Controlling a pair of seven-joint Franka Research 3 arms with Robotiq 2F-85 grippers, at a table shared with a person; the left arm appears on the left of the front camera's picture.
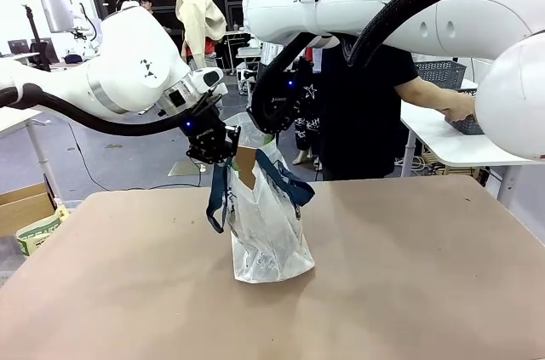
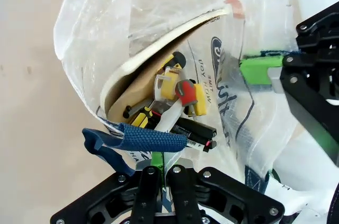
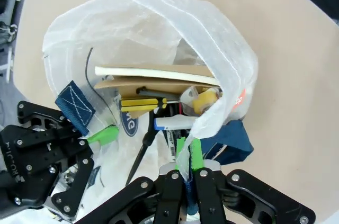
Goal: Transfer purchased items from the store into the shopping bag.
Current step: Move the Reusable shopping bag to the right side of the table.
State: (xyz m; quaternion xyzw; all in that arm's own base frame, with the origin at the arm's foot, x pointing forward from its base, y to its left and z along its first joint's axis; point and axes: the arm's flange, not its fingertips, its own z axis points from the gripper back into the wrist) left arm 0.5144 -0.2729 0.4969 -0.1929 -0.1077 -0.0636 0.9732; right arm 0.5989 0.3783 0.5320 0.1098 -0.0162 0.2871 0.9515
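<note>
arms met over the middle of the tan table (image 1: 409,292), both bent down to the mouth of the shopping bag (image 1: 266,245). left gripper (image 1: 223,154) was pinched tight on one side of the rim, a navy strap (image 2: 143,139) draped across its fingers. right gripper (image 1: 262,128) was clamped on the opposite side, thin film caught between its green pads. between them the mouth was held wide open. the bag stood upright on the table, translucent white, dark lettering on its side. inside, a flat brown notebook stood on edge, a yellow packet (image 3: 204,101) and small black-and-yellow goods beside it. beyond, a person (image 1: 362,96) had one hand (image 1: 464,107) at a dark grey basket (image 1: 470,125) on a white side table.
</note>
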